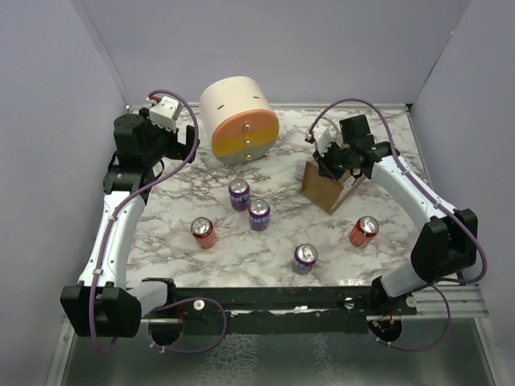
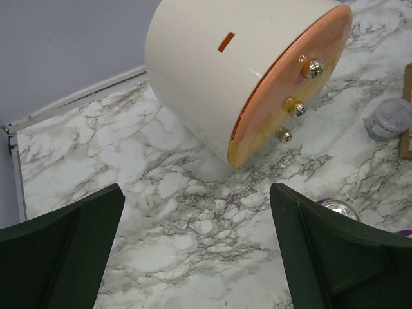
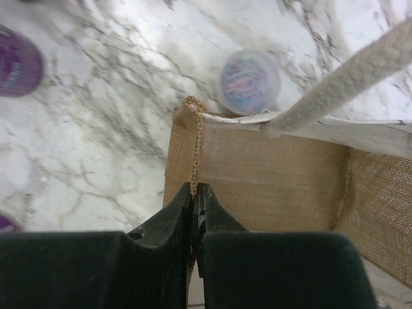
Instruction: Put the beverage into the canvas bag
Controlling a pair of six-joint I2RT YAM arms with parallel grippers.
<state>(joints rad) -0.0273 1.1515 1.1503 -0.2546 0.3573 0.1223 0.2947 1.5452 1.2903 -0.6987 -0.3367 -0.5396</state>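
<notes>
Since likely limp and light, pinch canvas bag [image 3: 270, 187] at its rim, as clamped by right gripper [image 3: 195, 193]; left gripper [image 2: 196, 193] agape, empty.

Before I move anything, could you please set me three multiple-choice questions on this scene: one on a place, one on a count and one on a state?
1. In the top view, where does the bag stand?
A. Right of the cylinder
B. Left of the cylinder
C. On top of the cylinder

2. How many cans does the top view show?
A. Three
B. Four
C. Five

3. What is the right hand doing?
A. Open above a can
B. Shut on the bag's rim
C. Shut on a can

Answers:
1. A: the bag sits on the right side of the table, apart from the cylinder.
2. C: three purple and two red stand upright on the marble.
3. B: the right wrist view shows the fingers pressed together on the bag's top edge.
</notes>
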